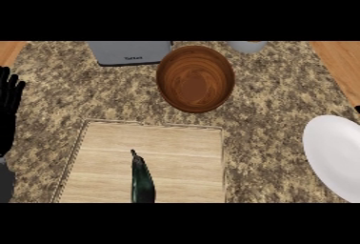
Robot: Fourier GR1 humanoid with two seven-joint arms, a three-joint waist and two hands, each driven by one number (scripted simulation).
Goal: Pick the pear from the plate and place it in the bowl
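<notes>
Bowl (195, 78), wooden and holding nothing we can see, sits at the far middle of the speckled desk (274, 138), with the white plate (336, 157) well apart at the right edge, partly cut off by the view. We find no pear on the part of the plate that shows, nor in the bowl, nor anywhere else on the desk; where it is, we cannot tell. Our left hand (8, 102) rests at the left edge, fingers straight and up, holding nothing. Our right hand shows only a dark tip at the right edge, so we cannot say whether it carries the fruit.

A board (175, 152) lies near us, a dark green pointed thing (142, 178) on it, just below the bowl. A grey appliance (130, 51) and a pale round object (246, 46) stand at the far edge, the appliance just beside the bowl's rim.

We judge the main risk to be blindness: with the pear out of view and the right hand nearly so, any move toward the bowl goes unchecked. An arm crossing from the plate could clip the bowl's near rim and shove it against the appliance. A pear let go too early could land on the desk and roll between plate and bowl.
</notes>
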